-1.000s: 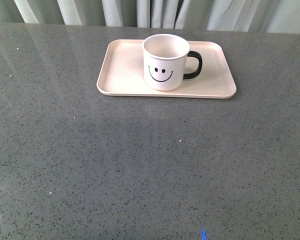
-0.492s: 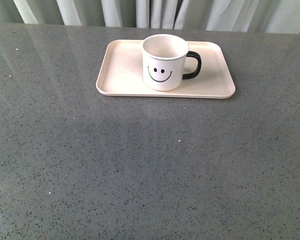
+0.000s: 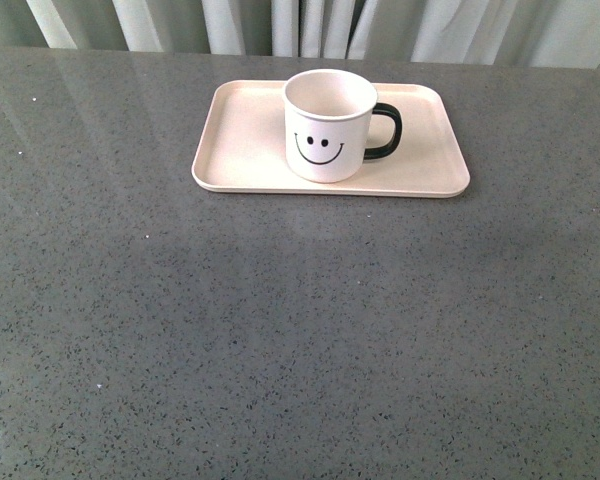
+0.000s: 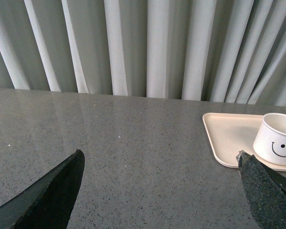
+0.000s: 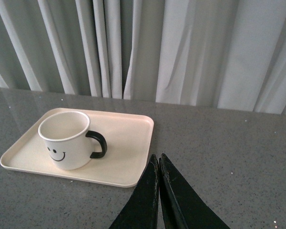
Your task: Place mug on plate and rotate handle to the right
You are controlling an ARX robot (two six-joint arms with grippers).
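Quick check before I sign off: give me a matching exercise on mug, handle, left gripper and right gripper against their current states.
1. mug
2. handle
3. left gripper
4. right gripper

A. fingers closed together, empty
B. points to the right
C. fingers wide apart, empty
D. upright on the pink plate

Pairs: 1-D, 2-B, 3-C, 4-A
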